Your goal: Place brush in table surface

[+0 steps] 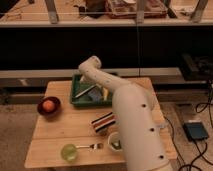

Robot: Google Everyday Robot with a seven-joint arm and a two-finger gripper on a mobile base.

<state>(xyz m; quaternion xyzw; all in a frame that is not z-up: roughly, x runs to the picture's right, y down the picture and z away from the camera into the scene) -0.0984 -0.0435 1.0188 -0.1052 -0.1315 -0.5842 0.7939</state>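
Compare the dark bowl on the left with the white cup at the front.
The dark bowl holds an orange fruit; the white cup holds something greenish. The dark bowl is wider, at the left; the white cup sits beside the arm. Both stand on the table surface. The gripper is over the green tray.

The gripper (93, 92), low in the green tray (86, 104), is mostly hidden behind the white arm. The arm (131, 115) covers the tray's right end; the brush (83, 91) has an indistinct head.
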